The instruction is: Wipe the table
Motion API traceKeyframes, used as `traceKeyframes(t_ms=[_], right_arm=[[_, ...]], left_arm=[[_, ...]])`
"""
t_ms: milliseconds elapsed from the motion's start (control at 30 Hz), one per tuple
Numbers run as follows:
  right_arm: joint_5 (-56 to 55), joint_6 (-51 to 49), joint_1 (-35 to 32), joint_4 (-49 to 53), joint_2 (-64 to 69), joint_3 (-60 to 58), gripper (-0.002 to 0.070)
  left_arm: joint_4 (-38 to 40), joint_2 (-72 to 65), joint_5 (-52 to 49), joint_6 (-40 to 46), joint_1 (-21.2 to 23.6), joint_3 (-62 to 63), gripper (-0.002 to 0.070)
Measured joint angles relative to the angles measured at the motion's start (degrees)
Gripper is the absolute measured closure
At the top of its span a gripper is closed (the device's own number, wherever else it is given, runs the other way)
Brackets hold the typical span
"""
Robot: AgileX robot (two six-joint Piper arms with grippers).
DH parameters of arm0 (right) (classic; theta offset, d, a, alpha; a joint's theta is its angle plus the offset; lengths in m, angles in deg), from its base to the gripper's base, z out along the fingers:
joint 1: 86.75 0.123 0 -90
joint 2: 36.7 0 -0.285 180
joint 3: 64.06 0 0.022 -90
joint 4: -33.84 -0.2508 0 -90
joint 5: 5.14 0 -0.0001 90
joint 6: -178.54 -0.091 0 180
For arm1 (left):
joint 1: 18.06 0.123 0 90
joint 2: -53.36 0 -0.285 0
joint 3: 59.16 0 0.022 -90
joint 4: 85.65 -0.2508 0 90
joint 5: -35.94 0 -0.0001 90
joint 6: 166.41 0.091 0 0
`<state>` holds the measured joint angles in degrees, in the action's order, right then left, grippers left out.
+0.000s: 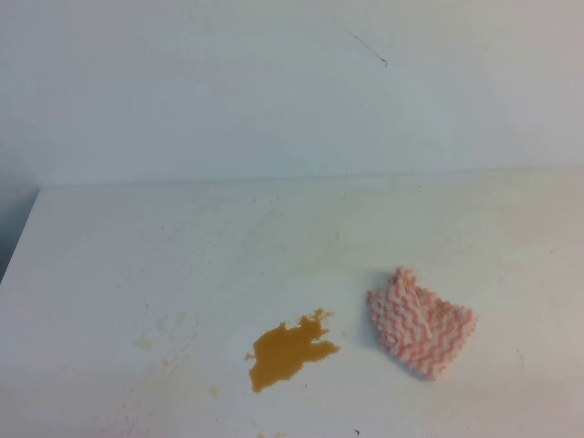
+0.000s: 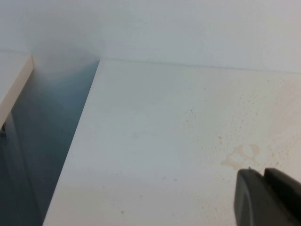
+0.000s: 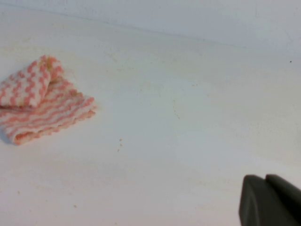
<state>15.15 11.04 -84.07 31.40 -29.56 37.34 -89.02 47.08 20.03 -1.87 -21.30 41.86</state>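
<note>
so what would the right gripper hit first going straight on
Right gripper, above the table, probably meets bare table first; the cloth lies off its line. Left gripper hangs over the table's left side.

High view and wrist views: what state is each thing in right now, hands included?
Pink-and-white cloth: folded, lying on the table, apart from the spill, not held.
Brown spill: unwiped puddle, left of the cloth.
Table: faintly stained around the spill.
Left hand: shut, empty, above the table's left part.
Right hand: shut, empty, above bare table, apart from the cloth.
</note>
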Motion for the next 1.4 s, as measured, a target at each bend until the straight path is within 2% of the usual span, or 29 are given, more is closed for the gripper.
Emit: traceKeyframes(t_ms=[133, 400, 667, 733, 967, 1067, 1233, 1400], right_arm=[[-5.0, 0.0, 0.0, -3.8, 0.0, -0.2, 0.0678], [-24.5, -1.5, 0.0, -14.8, 0.0, -0.3, 0.0678], [-40.8, -0.7, 0.0, -16.9, 0.0, -0.4, 0.0678], [-41.8, 1.1, 0.0, -16.9, 0.0, 0.4, 0.0678], [-32.5, 3.7, 0.0, -9.4, 0.0, 11.6, 0.0678], [-28.2, 2.1, 0.0, -9.9, 2.7, 17.8, 0.0678], [-14.5, 1.6, 0.0, -10.8, 12.2, 27.9, 0.0678], [-0.6, 1.4, 0.0, -17.2, 23.4, 34.0, 0.0678]], left_arm=[[0.0, 0.0, 0.0, 0.0, 0.0, 0.0, 0.0675], [0.0, 0.0, 0.0, 0.0, 0.0, 0.0, 0.0675], [0.0, 0.0, 0.0, 0.0, 0.0, 0.0, 0.0675], [0.0, 0.0, 0.0, 0.0, 0.0, 0.0, 0.0675], [0.0, 0.0, 0.0, 0.0, 0.0, 0.0, 0.0675], [0.0, 0.0, 0.0, 0.0, 0.0, 0.0, 0.0675], [0.0, 0.0, 0.0, 0.0, 0.0, 0.0, 0.0675], [0.0, 0.0, 0.0, 0.0, 0.0, 0.0, 0.0675]])
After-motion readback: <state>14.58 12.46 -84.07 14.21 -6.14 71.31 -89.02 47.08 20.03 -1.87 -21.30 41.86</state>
